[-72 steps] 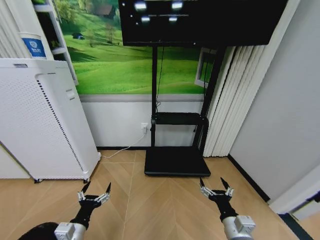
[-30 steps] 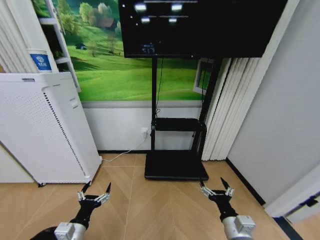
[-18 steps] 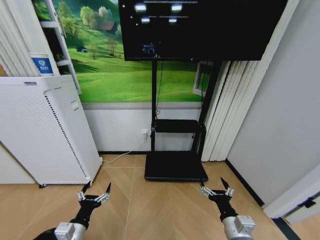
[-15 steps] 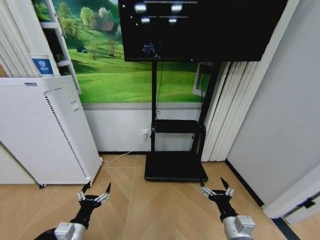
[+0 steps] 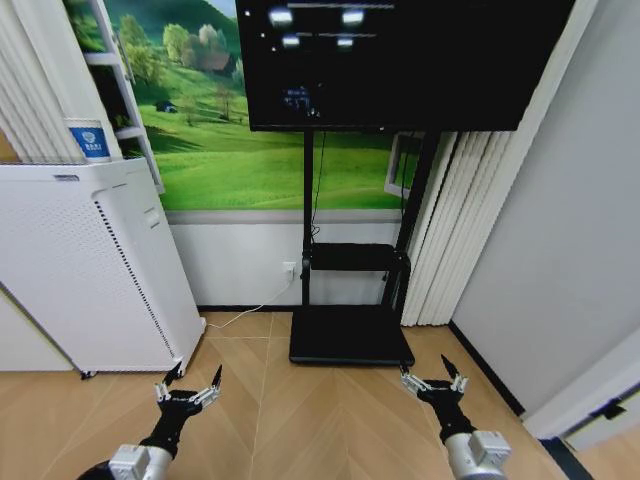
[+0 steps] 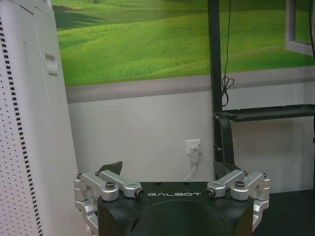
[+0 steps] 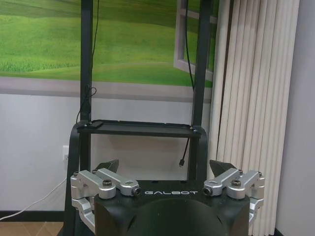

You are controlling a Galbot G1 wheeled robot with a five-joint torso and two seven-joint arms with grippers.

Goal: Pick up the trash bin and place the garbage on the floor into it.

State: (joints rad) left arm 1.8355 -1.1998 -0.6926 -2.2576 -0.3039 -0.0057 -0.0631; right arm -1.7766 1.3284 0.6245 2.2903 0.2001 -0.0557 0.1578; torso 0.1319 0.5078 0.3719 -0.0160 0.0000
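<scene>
The trash bin and the garbage are out of view. My left gripper (image 5: 188, 383) hangs low at the left over the wooden floor, open, with nothing between its fingers. At the right my right gripper (image 5: 433, 372) hangs at the same height, also open and empty. In the left wrist view the left gripper (image 6: 170, 169) faces the wall beside the white cabinet. In the right wrist view the right gripper (image 7: 165, 166) faces the black stand and the curtain.
A tall white perforated cabinet (image 5: 80, 260) stands on the left. A black screen (image 5: 400, 60) on a stand with a flat black base (image 5: 350, 335) is straight ahead. Pale curtains (image 5: 450, 230) and a grey wall close the right. Bare wooden floor (image 5: 310, 420) lies between the grippers.
The whole picture has slid downward, so the camera has moved; the cabinet top now sits lower in view. Both grippers keep their place and stay open.
</scene>
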